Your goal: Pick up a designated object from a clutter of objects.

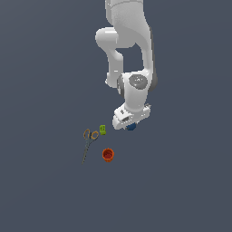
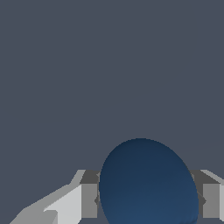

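Squarely between pincer (image 2: 146, 201) fingers: blue ball (image 2: 146, 183)

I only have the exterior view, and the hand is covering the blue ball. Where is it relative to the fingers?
Observer: In the wrist view the dark blue ball sits between the two fingers.
Operator: Are the pads touching it?
Observer: The ball spans the gap between them; whether they touch, I cannot tell.
Operator: Anything else near the gripper?
Observer: No, the wrist view shows only the ball and bare floor.
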